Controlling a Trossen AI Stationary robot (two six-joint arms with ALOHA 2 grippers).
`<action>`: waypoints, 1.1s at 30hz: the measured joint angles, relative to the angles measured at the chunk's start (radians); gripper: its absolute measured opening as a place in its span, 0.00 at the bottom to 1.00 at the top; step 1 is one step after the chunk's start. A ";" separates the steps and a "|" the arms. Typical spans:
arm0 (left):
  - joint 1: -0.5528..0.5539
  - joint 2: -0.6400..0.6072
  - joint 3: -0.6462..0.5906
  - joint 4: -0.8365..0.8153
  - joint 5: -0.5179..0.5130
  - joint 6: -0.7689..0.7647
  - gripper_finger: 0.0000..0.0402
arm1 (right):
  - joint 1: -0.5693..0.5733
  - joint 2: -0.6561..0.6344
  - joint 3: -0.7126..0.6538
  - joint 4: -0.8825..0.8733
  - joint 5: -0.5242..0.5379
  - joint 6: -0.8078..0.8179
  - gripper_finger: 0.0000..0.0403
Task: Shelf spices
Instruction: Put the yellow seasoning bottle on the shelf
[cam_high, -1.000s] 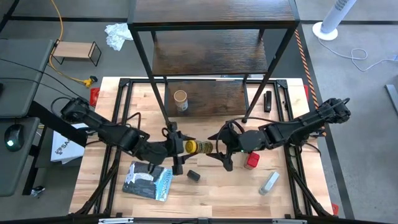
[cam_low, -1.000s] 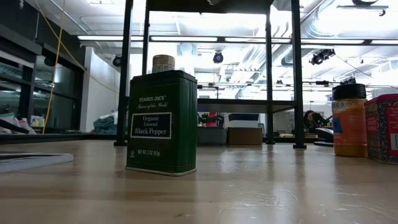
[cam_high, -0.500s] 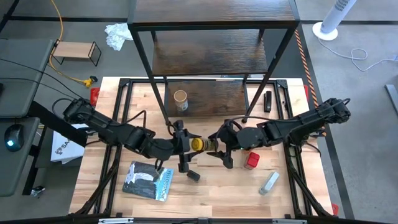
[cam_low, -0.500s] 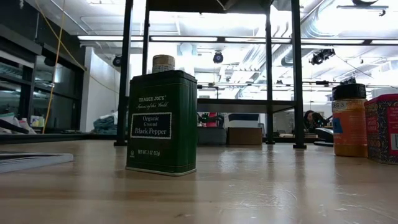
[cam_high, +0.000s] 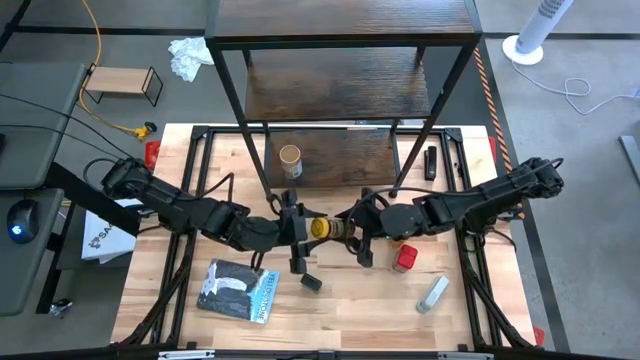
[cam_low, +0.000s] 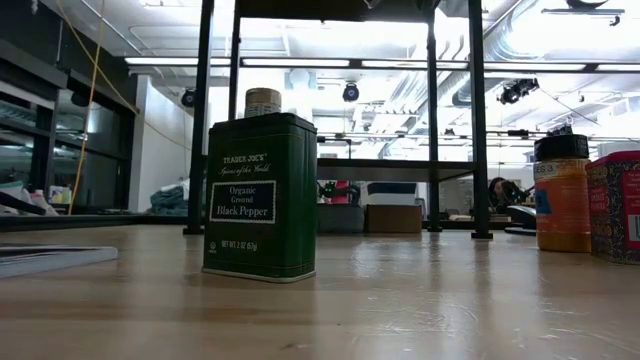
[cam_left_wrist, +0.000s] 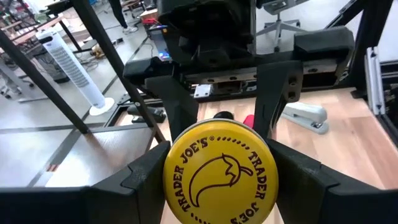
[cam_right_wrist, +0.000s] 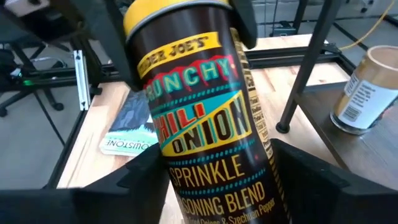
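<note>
The yellow-lidded jar (cam_high: 324, 229) lies level in the air between my two grippers, lid toward the table's left. My left gripper (cam_high: 298, 233) is shut on its lid end and my right gripper (cam_high: 357, 231) on its base end. A tan-lidded jar (cam_high: 290, 160) stands on the lowest board of the dark shelf (cam_high: 340, 90). On the table stand the red container (cam_high: 404, 258), the small black tin (cam_high: 311, 282) and a brown jar (cam_low: 562, 195). My left gripper pinches the yellow lid by its rim (cam_left_wrist: 173, 180), one finger on each side. The fingers come level from the table's left, along the jar. The jar lies on its side, clear of the table. My right gripper has the jar's dark labelled body (cam_right_wrist: 186, 186) between its two fingers (cam_right_wrist: 140, 180), near the base. It comes from the table's right, slanting slightly down, along the jar. The lid end points away from it.
A blue-grey packet (cam_high: 238, 290) lies near the front left and a grey-white stapler (cam_high: 433, 293) at the front right. The shelf's black legs (cam_high: 262, 170) stand just behind the two grippers. A small light-wood rack (cam_high: 122, 82) sits off the table, far left.
My left gripper has carried the jar a little toward the table's right, so its base end now sits between the right gripper's fingers. The jar has stayed level and clear of the table.
</note>
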 joint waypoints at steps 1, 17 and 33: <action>0.002 0.000 0.000 0.001 0.006 -0.006 0.55 | 0.000 0.000 0.000 0.000 0.000 -0.008 0.61; -0.049 -0.168 0.001 -0.131 0.009 -0.125 0.78 | 0.009 0.001 0.000 -0.128 0.072 0.093 0.50; -0.372 -0.407 0.002 -0.669 -0.337 -0.730 0.78 | -0.152 0.369 0.000 0.481 0.348 0.388 0.49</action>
